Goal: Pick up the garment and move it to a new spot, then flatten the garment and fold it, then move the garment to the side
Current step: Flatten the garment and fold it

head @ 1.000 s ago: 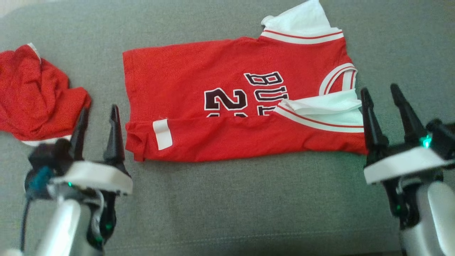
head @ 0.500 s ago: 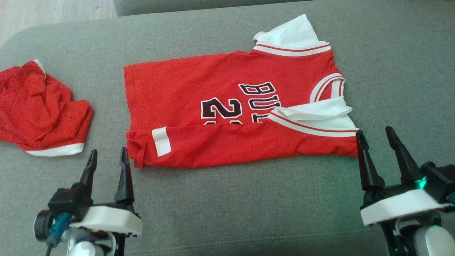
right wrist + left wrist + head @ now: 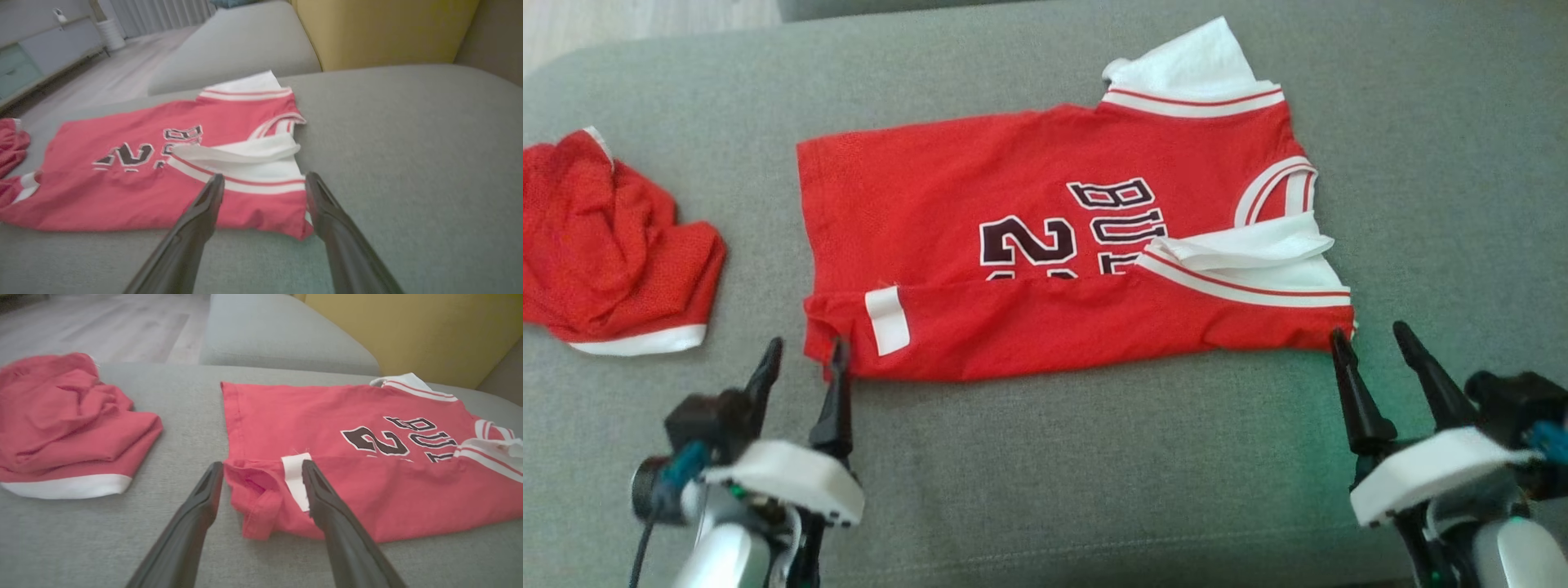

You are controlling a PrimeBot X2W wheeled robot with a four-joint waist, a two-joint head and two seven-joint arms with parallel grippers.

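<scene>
We see the garment, a red jersey with white trim and dark lettering, lying mostly flat across the grey sofa seat. Its near long edge is folded up over the front, so that a white label shows close to the hem end. Our left pincer is spread wide and holds nothing. Its tips stand at the garment's near hem corner, and in the left wrist view that bunched corner lies between the two fingers, with the label just beside one of them. We cannot tell whether the tips touch the cloth. Our right pincer is likewise spread wide and empty, its tips just beside the near corner at the collar end, under the white-banded sleeve; in the right wrist view that corner sits between its fingers. A crumpled red cloth with a white hem lies on the sofa seat to our left, apart from the garment.
</scene>
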